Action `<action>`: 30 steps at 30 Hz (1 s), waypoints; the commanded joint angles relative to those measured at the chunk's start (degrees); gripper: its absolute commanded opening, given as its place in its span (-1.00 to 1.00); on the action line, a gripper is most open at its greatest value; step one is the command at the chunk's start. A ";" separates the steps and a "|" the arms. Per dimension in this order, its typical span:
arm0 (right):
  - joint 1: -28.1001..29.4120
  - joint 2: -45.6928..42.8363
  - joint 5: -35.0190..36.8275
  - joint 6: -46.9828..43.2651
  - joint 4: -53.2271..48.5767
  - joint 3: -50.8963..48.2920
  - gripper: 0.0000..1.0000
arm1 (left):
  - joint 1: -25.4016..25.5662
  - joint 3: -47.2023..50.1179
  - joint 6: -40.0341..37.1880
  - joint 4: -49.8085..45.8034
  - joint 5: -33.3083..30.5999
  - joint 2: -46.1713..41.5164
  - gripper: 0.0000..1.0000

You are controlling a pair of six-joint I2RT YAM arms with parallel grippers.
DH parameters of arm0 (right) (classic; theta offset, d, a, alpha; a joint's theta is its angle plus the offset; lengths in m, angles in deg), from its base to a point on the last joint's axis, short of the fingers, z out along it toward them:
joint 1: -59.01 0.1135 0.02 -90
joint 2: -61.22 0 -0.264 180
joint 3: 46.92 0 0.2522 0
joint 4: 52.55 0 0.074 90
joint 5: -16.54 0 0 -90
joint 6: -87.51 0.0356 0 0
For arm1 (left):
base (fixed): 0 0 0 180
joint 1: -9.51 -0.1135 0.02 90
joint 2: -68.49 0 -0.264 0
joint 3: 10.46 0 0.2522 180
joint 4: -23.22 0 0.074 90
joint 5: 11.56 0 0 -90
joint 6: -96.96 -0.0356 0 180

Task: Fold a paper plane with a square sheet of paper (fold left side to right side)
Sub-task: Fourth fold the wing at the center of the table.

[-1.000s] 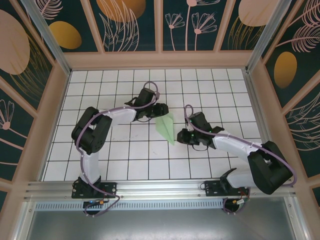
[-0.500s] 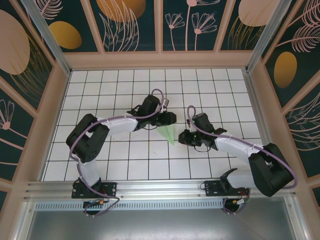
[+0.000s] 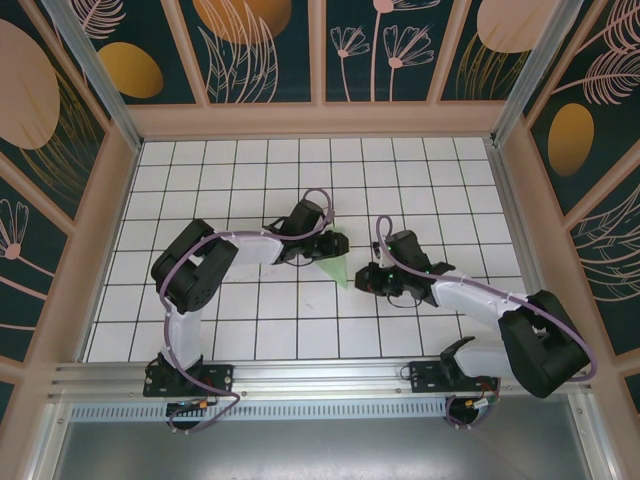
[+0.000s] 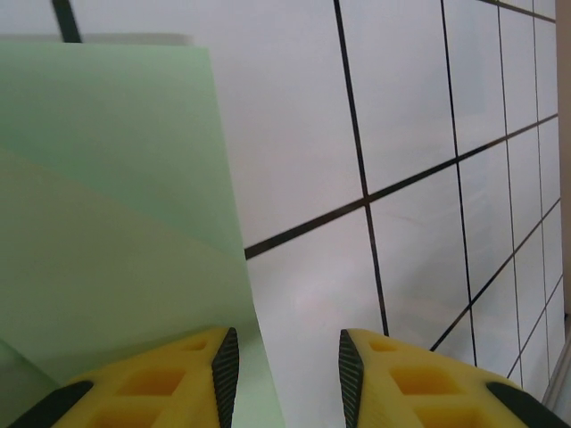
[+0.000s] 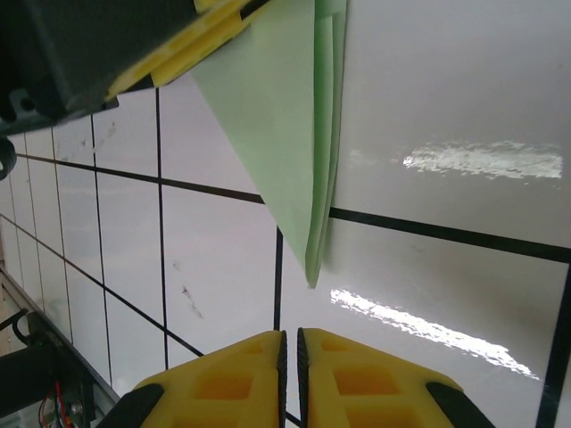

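From above: found the paper, folded to a slim pointed shape, lying flat on the bench between the left fingers and right fingers, nose toward the arms.

At the left wrist: saw the left fingers apart, clamped on nothing, one over the paper's edge.

At the right wrist: saw the right fingers slightly apart, empty, just short of the paper's tip.

Judged light, limp, slippery on tile and easily creased; best pinched at a free edge, not the tip.
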 commanded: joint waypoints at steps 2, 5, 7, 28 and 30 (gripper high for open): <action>1.39 1.19 -1.69 2.88 4.99 -0.52 -0.69 | -1.16 -1.51 -1.66 0.10 -1.10 1.81 -0.23; 2.20 2.75 -1.36 4.57 7.22 -0.43 -0.71 | -1.56 -1.20 -1.59 0.80 -0.81 2.48 -0.24; 2.61 4.13 -1.34 5.54 8.61 -0.20 -0.72 | -1.69 -0.81 -1.41 1.10 -0.96 2.59 -0.24; 3.05 18.99 -1.97 10.22 17.96 6.22 -0.75 | -1.75 1.40 -0.67 2.57 -1.38 2.50 -0.25; 3.08 19.43 -2.17 10.38 18.19 5.54 -0.75 | -1.77 1.40 -0.81 2.17 -1.86 2.29 -0.24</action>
